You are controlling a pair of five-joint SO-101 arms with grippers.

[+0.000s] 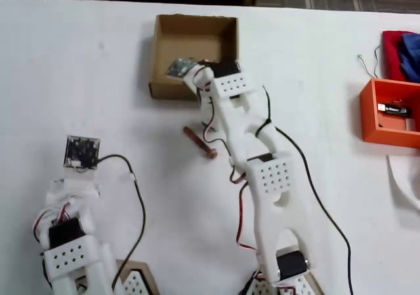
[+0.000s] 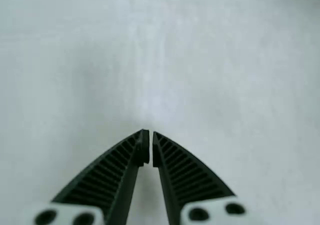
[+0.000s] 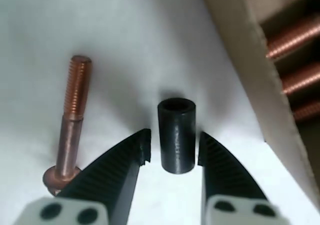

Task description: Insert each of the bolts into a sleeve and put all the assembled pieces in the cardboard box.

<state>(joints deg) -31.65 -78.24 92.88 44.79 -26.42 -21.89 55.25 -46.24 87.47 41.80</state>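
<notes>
**Cardboard box [image 1: 172,89], loose bolt [image 1: 199,142], standing sleeve [image 3: 178,144]**

On the table [image 1: 85,65] the box sits at 12 o'clock. The left hand [image 2: 148,138], at 8 o'clock, is closed and empty. The right hand [image 3: 174,137], at the box's 6 o'clock wall, gapes around the upright sleeve. The bolt lies just beside it.

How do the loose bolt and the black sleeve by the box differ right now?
The bolt is copper-coloured, long and thin; the sleeve is black, short and thick. The bolt lies flat; the sleeve stands upright between the open fingers of the right gripper. Both rest on the white table.
</notes>
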